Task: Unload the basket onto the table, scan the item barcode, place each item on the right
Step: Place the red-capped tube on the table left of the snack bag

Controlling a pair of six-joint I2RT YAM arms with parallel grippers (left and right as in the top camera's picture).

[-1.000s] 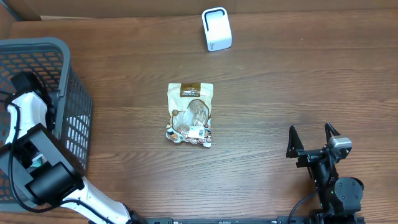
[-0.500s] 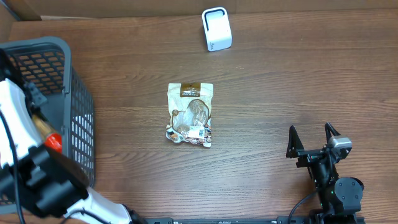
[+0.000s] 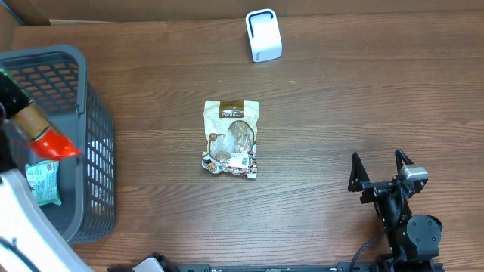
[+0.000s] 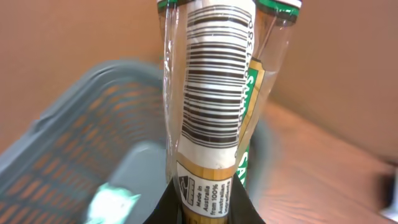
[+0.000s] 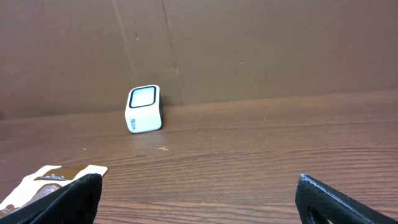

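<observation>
Packet: brown packet (image 3: 32, 119) with a red end (image 3: 55, 144), held tilted in the air over the basket (image 3: 91, 113) at the left edge of the tabletop (image 3: 340, 98).
Left jaws: closed tight on the packet, pinching it between them; left arm (image 3: 15, 219) rising past the basket's near side.
Right jaws: spread as wide as they go, holding nothing, low over the near right part of the tabletop on the right arm (image 3: 408, 227).
Readable writing: white label with a long barcode (image 4: 214, 74) running up the packet; below it "Made in Australia" beside a small logo; green letters on the label's yellow side, cut off.
Pouch: flat snack pouch (image 3: 231, 138) at mid-tabletop, with a brown top band and a white sticker near its lower end; print too small to read.
Scanner: white box (image 3: 263, 35) near the far edge, well apart from the held packet; mark on its front unreadable.
Left wrist view only: barcode and label text, with the basket blurred beneath.
Overhead only: red end of the held packet.
Overhead and, blurred, left wrist view: a teal packet (image 3: 44, 181) lying inside the basket.
Right wrist view only: scanner's pale front window (image 5: 143, 96) facing the near side.
</observation>
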